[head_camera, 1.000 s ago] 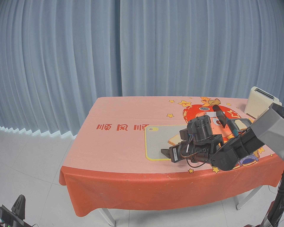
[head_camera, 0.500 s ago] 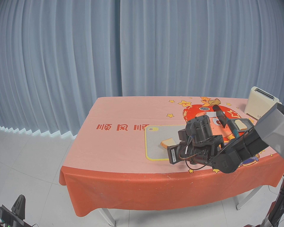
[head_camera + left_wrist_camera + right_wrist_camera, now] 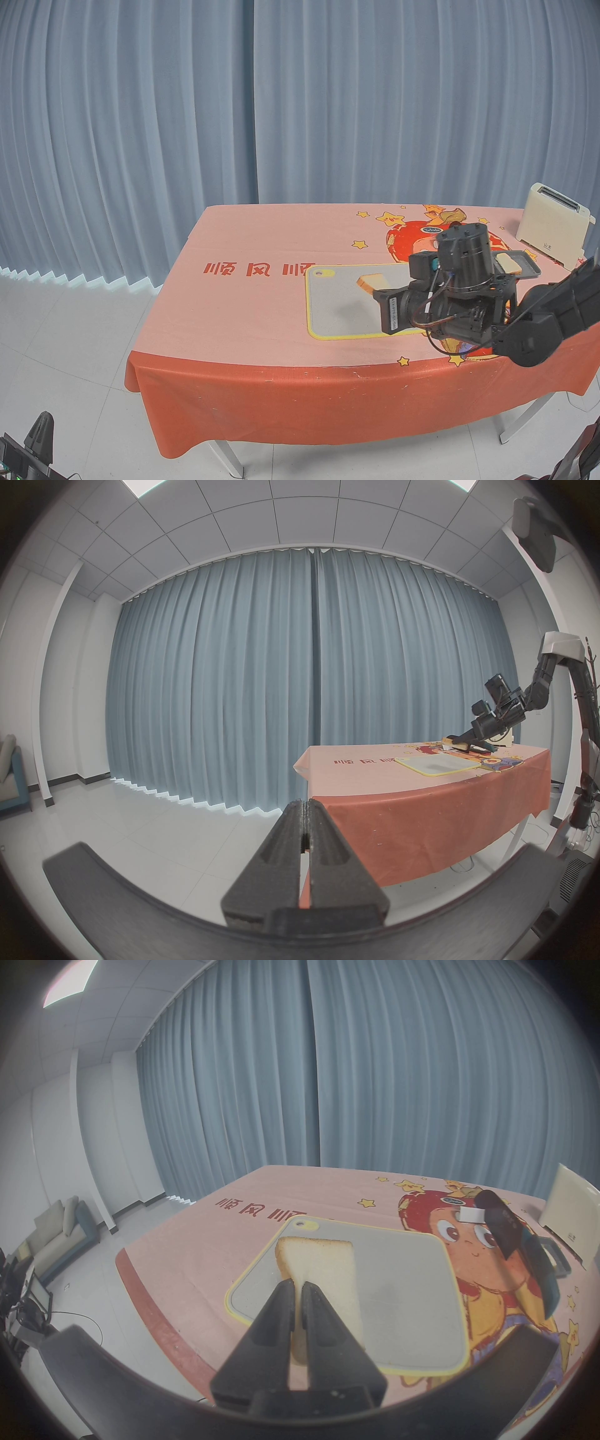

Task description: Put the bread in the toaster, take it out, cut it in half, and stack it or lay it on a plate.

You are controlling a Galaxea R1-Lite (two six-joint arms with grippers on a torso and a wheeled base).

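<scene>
In the head view, I see my right gripper point(image 3: 379, 292) over the cutting board point(image 3: 337, 309), and its fingers are closed on one edge of the bread point(image 3: 370, 282). The bread sticks out from the gripper toward the far side of the board. The toaster point(image 3: 553, 224) stands at the far right corner of the table point(image 3: 250, 312). The plate point(image 3: 528, 270) is between the toaster and the arm, and a second piece point(image 3: 509, 264) lies on it. In the left wrist view, my left gripper point(image 3: 306, 830) is well apart from the table and low beside it. Its two fingers are pressed together with nothing between them, and it faces the blue curtain point(image 3: 250, 680). In the right wrist view, the fingers point(image 3: 284, 1310) pinch the near edge of the bread point(image 3: 322, 1266), and the slice reaches forward over the grey board point(image 3: 400, 1285). I cannot tell here whether its far end touches the board. The knife point(image 3: 497, 1219) lies on the tablecloth some way from the board, on the side toward the toaster point(image 3: 575, 1210).
</scene>
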